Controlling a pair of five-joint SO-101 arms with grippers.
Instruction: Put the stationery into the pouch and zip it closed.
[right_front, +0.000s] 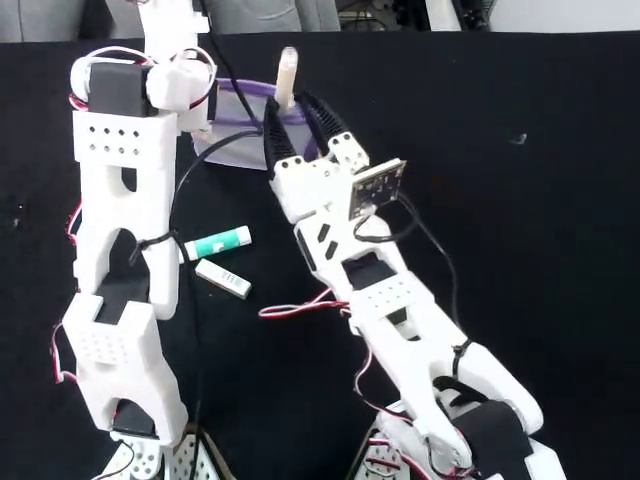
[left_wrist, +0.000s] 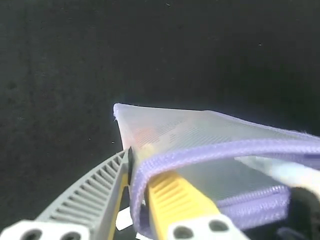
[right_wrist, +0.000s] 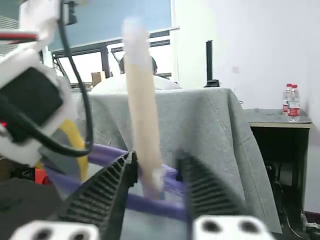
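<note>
pen (right_wrist: 142, 115) upright between parted right fingers (right_wrist: 107, 190), pouch rim (left_wrist: 210, 150) between left fingers (left_wrist: 175, 197)

The left arm (right_front: 100, 215) and right arm (right_front: 390, 295) are white plastic with black motors and red cables. The left gripper (left_wrist: 136, 162) has 1 grey and 1 yellow ribbed finger, the right gripper (right_wrist: 156, 167) 2 black.

I could read no text anywhere: print on my green-and-white stick (right_front: 216, 243), white bar (right_front: 222, 279) and bottles' (right_wrist: 291, 102) red labels stayed illegible.
</note>
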